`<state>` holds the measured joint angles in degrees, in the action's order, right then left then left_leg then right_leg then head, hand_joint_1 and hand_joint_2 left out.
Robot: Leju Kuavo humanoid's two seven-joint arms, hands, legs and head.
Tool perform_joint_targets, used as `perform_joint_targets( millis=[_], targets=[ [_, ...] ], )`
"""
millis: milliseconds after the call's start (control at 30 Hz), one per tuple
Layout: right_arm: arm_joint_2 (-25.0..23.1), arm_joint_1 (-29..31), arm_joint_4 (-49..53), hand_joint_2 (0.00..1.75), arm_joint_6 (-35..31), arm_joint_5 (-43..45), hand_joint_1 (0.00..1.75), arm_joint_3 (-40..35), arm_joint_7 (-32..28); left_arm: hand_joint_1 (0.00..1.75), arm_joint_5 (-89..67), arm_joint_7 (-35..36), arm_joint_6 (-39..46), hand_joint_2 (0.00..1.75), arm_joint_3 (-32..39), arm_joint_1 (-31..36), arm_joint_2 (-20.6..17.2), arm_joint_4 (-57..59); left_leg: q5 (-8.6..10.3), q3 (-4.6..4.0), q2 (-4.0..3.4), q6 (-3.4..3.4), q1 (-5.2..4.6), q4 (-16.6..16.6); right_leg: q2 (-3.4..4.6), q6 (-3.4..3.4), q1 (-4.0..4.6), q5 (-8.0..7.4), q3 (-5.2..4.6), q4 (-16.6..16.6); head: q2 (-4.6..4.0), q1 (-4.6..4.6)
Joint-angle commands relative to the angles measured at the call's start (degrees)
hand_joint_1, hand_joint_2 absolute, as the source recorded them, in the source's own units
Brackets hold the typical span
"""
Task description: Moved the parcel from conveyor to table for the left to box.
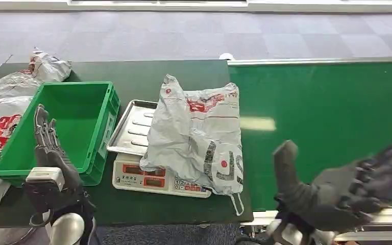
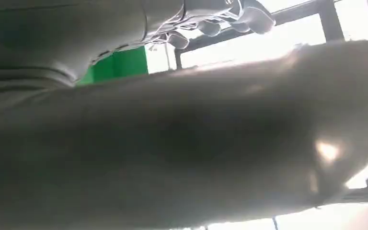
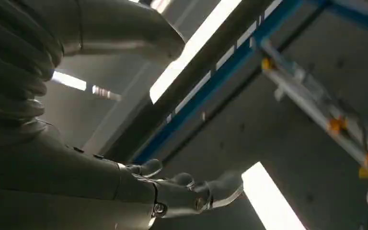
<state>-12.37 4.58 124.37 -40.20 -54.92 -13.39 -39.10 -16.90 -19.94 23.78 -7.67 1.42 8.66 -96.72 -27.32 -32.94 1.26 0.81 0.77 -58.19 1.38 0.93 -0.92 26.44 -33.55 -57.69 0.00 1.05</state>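
A crumpled grey parcel (image 1: 196, 135) with red and black print is seen lying on the dark table (image 1: 148, 76), draped over the steel pan of a white scale (image 1: 155, 176) and reaching the edge of the green conveyor (image 1: 332, 112). The left hand (image 1: 51, 148) is held upright at the near rim of the green crate (image 1: 76, 120), its fingers straight, apart and holding nothing. The right hand (image 1: 347, 189) is raised palm-up above the conveyor's near edge, blurred, with fingers spread and nothing grasped. More grey parcels (image 1: 10, 102) are piled beside the crate at the table's left end.
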Motion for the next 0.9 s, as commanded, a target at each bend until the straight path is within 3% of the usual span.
perform_joint_targets(
  millis=[33,167,500,533,567,700,767,833,900],
  targets=[
    [-5.9,1.2,25.6,1.75,0.2,-1.2,0.00,9.8,-0.9,0.00,-11.4,3.1,-0.7,0.00,-1.3,5.6,-5.4,2.9,0.08,-0.16,0.10,-0.04,-0.07,-0.1,-0.31,-0.07,-0.06,0.02,-0.16,-0.1,0.00,0.02],
    [-5.0,-1.3,25.4,1.75,0.2,1.8,0.00,14.7,-0.3,0.00,-15.9,6.4,-3.0,0.00,-2.2,7.9,-7.0,3.7,0.22,0.01,-0.03,-0.04,-0.05,0.2,-0.46,-0.20,-0.01,-0.11,-0.02,0.1,0.00,0.07],
    [-5.0,-1.3,25.4,1.75,0.2,1.8,0.00,14.7,-0.3,0.00,-15.9,6.4,-3.0,0.00,-2.2,7.9,-7.0,3.7,0.11,0.15,-0.07,-0.05,-0.04,0.0,-0.12,-0.05,-0.03,-0.07,0.09,0.0,0.00,0.07],
    [-4.7,-2.5,25.6,1.75,0.2,4.1,0.00,17.2,-0.9,0.00,-17.2,7.7,-7.0,0.00,-3.3,11.0,-9.7,5.8,0.13,0.14,-0.06,-0.06,-0.03,0.0,-0.22,-0.08,-0.01,-0.08,0.10,0.0,0.00,0.04],
    [-4.4,-3.2,25.6,1.75,0.2,4.9,0.00,17.6,-0.9,0.00,-19.8,8.6,-9.3,1.75,-4.6,13.1,-11.8,7.8,0.14,0.11,-0.08,-0.06,-0.04,0.1,-0.21,-0.08,-0.01,-0.10,0.07,0.0,0.00,0.04],
    [-2.4,-3.5,25.6,1.75,0.2,10.3,0.00,22.1,-0.9,0.00,-23.8,11.9,-22.4,1.75,-11.5,30.4,-16.2,24.2,0.32,-0.05,0.45,-0.03,0.02,0.0,-0.77,-0.12,0.05,-0.10,0.11,0.0,0.00,0.07],
    [-2.6,-4.3,25.4,1.75,0.2,11.5,0.00,21.9,-0.9,0.00,-25.3,11.9,-25.7,1.75,-14.7,37.1,-16.0,32.9,0.40,-0.12,0.84,-0.05,0.04,-0.1,-1.07,-0.07,0.07,-0.07,0.02,0.0,0.00,0.07],
    [-2.9,-4.0,24.0,1.75,0.2,11.7,0.00,21.8,-0.9,0.00,-27.4,11.8,-28.1,1.75,-18.3,41.0,-15.9,37.7,0.58,-0.21,0.92,-0.10,0.03,0.0,-1.18,-0.10,0.09,-0.20,0.04,0.1,0.00,0.13],
    [-3.5,-3.3,22.6,1.75,0.2,11.2,0.00,21.2,-0.9,0.00,-29.6,11.7,-30.9,1.75,-22.7,44.2,-15.1,43.0,0.45,-0.08,0.37,0.01,0.02,-0.1,-0.59,-0.12,0.06,-0.32,0.00,0.0,0.00,0.07]
  ],
)
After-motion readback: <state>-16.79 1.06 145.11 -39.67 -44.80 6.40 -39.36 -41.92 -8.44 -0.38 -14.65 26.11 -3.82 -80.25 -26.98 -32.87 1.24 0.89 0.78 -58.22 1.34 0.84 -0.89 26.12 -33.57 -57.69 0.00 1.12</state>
